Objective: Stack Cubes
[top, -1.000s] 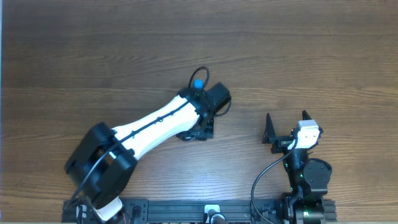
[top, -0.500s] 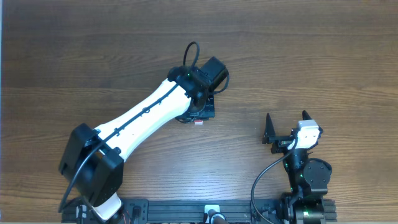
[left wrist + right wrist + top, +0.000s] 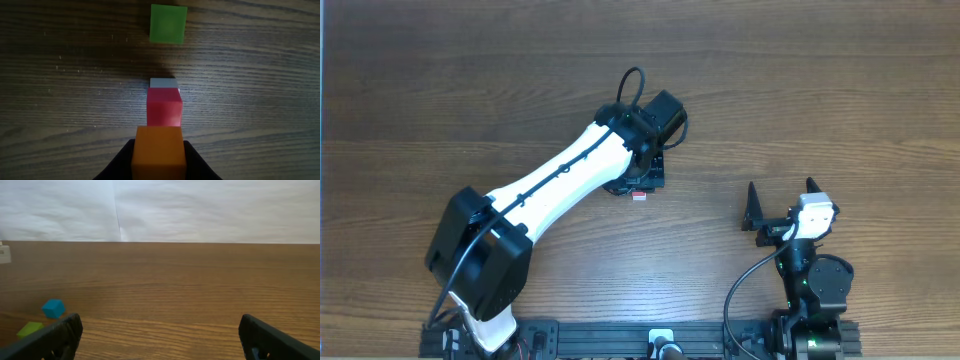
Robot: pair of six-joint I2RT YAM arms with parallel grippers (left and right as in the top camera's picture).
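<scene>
We see a smooth orange cube (image 3: 159,147) with crisp edges and matte faces, pinched between the two dark fingers of the left gripper (image 3: 159,156), which press on its opposite sides. In the top view this gripper sits near the middle of the brown wooden table (image 3: 470,80), whose surface shows fine, straight grain running across.

Just beyond the orange cube in the left wrist view stands a matte red cube (image 3: 164,106) of similar size. Its near edge meets the orange one in the picture, but we cannot tell whether they touch. A pale blue-grey square face (image 3: 164,82) peeks out at the red cube's far side, and we cannot tell whether it lies under or behind it. Farther on, well apart, a flat-sided green cube (image 3: 168,23) rests on the wood.

The right gripper (image 3: 780,205) sits near its own base, its black tapered fingers spread wide. Its wrist view shows a bright blue cube (image 3: 53,308) and the green cube near each other on the table, with a white wall (image 3: 200,210) behind.
</scene>
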